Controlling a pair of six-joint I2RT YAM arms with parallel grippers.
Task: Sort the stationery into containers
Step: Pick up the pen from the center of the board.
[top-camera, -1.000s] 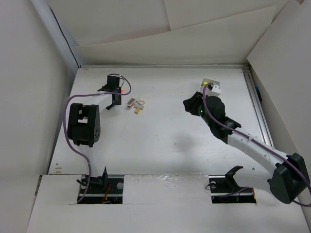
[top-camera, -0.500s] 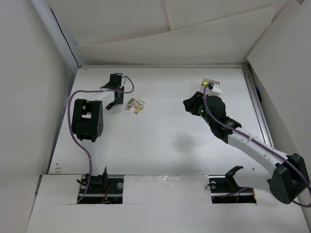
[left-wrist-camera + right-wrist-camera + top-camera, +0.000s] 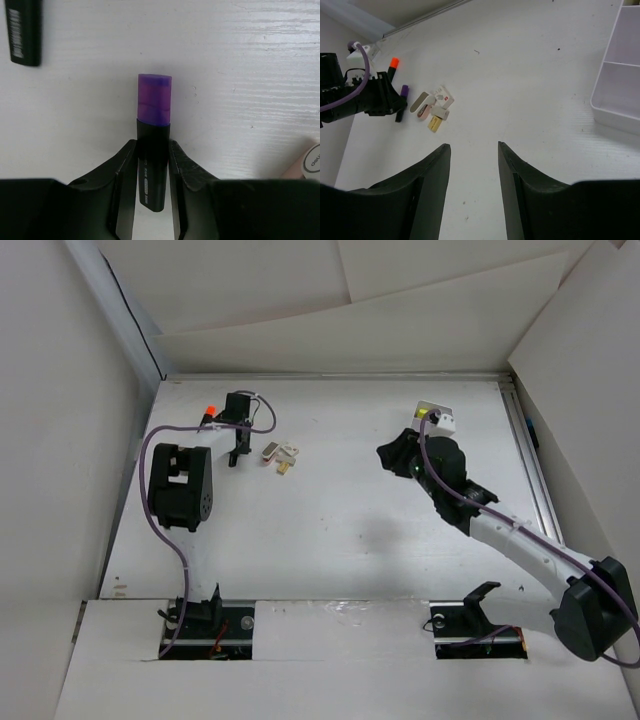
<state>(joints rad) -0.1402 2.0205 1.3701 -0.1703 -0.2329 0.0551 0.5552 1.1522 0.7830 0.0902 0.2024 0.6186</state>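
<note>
My left gripper [image 3: 153, 150] is shut on a short black marker with a purple cap [image 3: 154, 98], low over the table at the far left [image 3: 236, 452]. A black marker with an orange cap [image 3: 209, 412] lies just left of it and also shows in the right wrist view [image 3: 394, 63]. Pale and pink pieces [image 3: 432, 105] and a yellow piece [image 3: 435, 123] lie right of the left gripper, as a small cluster [image 3: 280, 453]. My right gripper [image 3: 474, 145] is open and empty above bare table. The white compartmented tub [image 3: 620, 75] is to its right, mostly hidden under the right wrist in the top view [image 3: 437, 418].
Tall white cardboard walls [image 3: 60, 440] enclose the table on the left, back and right. A metal rail [image 3: 530, 460] runs along the right edge. A second black marker body [image 3: 23, 30] lies at the upper left of the left wrist view. A pale piece's edge [image 3: 310, 162] shows at its right.
The left arm has shifted and its wrist has turned. The orange cap now shows left of the left wrist. The right arm has not moved.
</note>
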